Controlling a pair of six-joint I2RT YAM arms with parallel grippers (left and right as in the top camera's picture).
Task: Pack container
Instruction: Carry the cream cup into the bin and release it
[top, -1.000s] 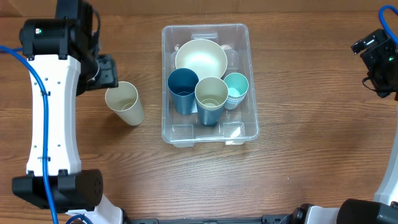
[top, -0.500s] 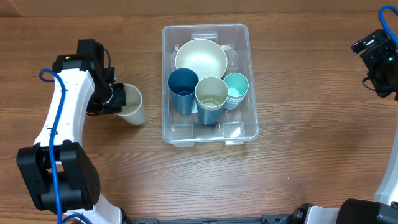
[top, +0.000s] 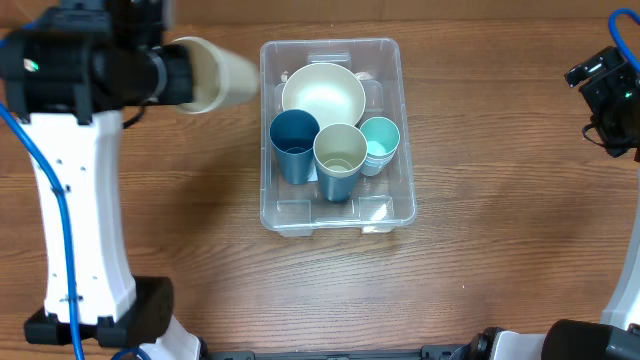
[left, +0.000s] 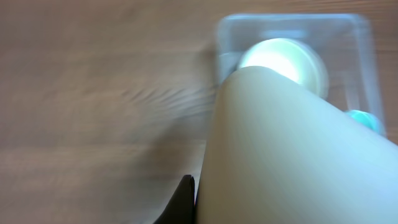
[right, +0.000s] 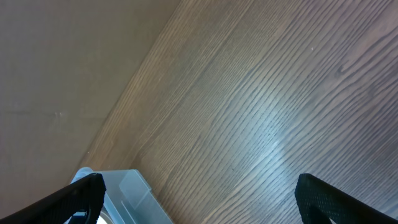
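Observation:
The container is a clear rectangular bin at the table's middle. It holds a cream bowl, a dark blue cup, a cream cup and a teal cup. My left gripper is shut on another cream cup, held in the air on its side just left of the bin's far corner. In the left wrist view that cup fills the lower right of the frame, with one dark finger against it. My right gripper stands open and empty at the far right.
Bare wooden table surrounds the bin. In the right wrist view one corner of the container shows at the lower left. The right arm sits near the right edge, well away from the bin.
My left gripper closed on the cream cup that stood left of the bin. It lifted the cup, tipped it sideways and carried it toward the bin's far left corner. The right arm stayed still.

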